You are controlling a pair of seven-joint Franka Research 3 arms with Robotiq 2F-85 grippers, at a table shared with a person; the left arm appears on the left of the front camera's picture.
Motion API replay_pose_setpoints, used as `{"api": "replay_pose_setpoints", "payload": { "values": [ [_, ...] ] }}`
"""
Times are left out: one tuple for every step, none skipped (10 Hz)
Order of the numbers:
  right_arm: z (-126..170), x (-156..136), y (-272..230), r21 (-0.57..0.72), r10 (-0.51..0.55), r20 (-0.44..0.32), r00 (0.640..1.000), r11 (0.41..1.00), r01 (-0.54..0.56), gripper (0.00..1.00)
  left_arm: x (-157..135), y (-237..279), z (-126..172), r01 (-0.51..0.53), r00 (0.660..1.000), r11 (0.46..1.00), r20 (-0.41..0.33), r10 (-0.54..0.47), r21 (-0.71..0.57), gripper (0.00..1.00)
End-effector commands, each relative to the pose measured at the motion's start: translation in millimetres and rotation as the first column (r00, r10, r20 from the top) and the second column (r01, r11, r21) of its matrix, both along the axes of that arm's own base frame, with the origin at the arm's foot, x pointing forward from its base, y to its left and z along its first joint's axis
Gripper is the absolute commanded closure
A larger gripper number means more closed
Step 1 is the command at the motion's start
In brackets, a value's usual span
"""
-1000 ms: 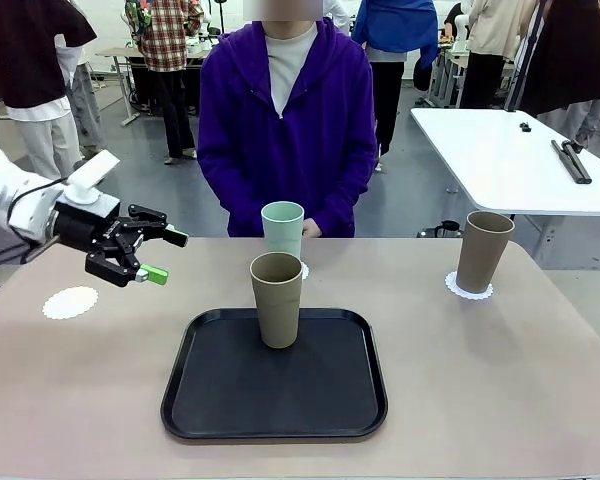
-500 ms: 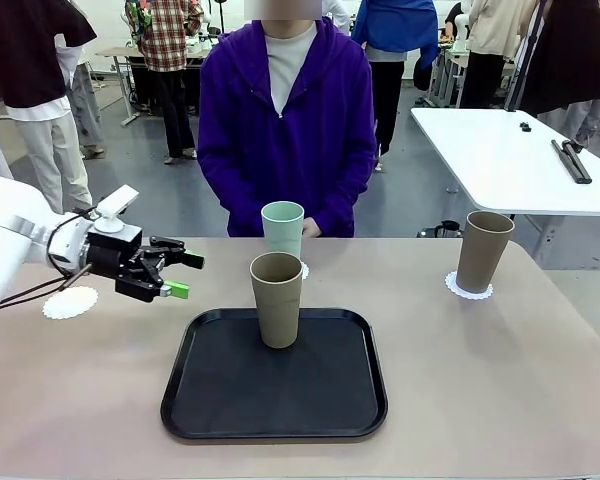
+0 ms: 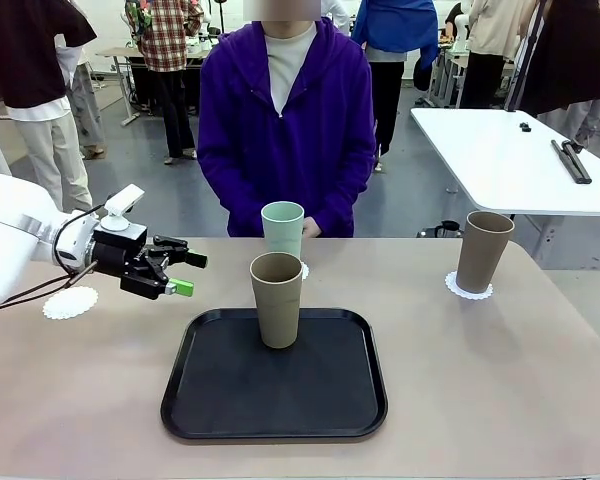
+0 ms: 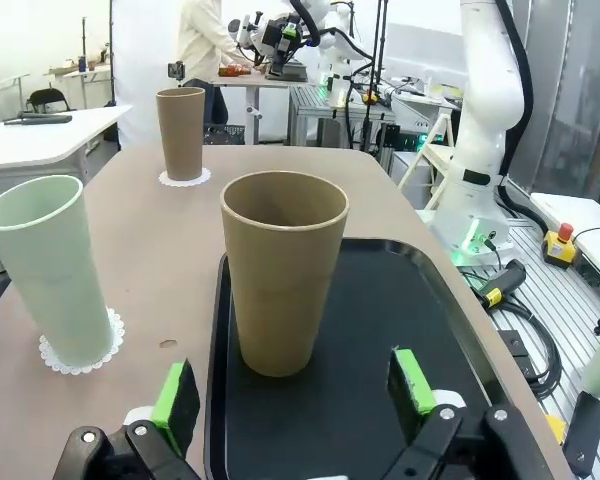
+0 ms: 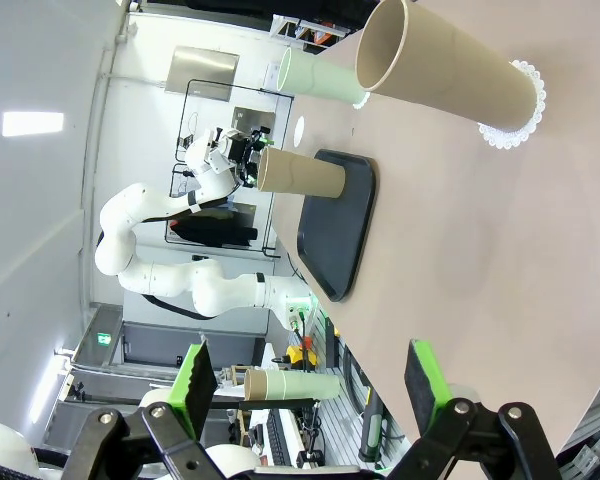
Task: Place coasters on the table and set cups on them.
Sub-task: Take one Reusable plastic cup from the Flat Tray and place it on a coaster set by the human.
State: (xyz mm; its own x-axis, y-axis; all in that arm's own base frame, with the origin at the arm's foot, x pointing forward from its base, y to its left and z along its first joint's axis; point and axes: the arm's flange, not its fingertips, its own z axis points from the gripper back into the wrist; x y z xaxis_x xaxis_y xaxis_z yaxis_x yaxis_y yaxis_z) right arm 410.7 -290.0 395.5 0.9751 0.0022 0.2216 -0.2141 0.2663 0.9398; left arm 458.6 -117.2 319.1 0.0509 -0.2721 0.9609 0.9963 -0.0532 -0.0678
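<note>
A taupe cup (image 3: 277, 300) stands upright on the black tray (image 3: 275, 395). My left gripper (image 3: 188, 274) is open and hovers level to its left, a short gap away. In the left wrist view the same cup (image 4: 283, 275) sits just ahead of the open gripper (image 4: 295, 390). The mint cup (image 3: 282, 230) rests on a coaster (image 3: 303, 270) behind the tray. At the right, another taupe cup (image 3: 483, 250) stands on a coaster (image 3: 469, 287). A bare coaster (image 3: 70, 302) lies at the left on the table (image 3: 500, 380). My right gripper (image 5: 308, 378) is open and holds nothing, well back from the taupe cup (image 5: 450, 75).
A person in a purple hoodie (image 3: 286, 120) stands at the far edge, right behind the mint cup. A white table (image 3: 510, 155) stands at the back right. Bare tabletop lies right of the tray and along the front edge.
My left gripper has moved right, past the bare coaster toward the taupe cup on the tray, and has levelled out. The cups and coasters have not moved.
</note>
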Motion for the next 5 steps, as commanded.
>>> {"api": "replay_pose_setpoints", "payload": {
  "values": [
    [1,2,0,-0.001,0.000,-0.006,1.000,1.000,0.000,0.00,7,-6,-7,0.033,0.999,0.996,-0.008,-0.034,-0.078,0.00],
    [1,2,0,-0.001,0.000,-0.006,1.000,1.000,0.000,0.00,17,-19,-23,0.043,0.999,0.995,0.001,-0.043,-0.091,0.00],
    [1,2,0,-0.001,0.000,-0.006,1.000,1.000,0.000,0.00,26,-32,-39,0.042,0.999,0.995,-0.003,-0.043,-0.089,0.00],
    [1,2,0,-0.001,0.000,-0.006,1.000,1.000,0.000,0.00,33,-42,-54,0.044,0.999,0.993,-0.004,-0.045,-0.108,0.00],
    [1,2,0,-0.001,0.000,-0.006,1.000,1.000,0.000,0.00,38,-49,-64,0.044,0.999,0.992,0.004,-0.044,-0.122,0.00]
  ]
}}
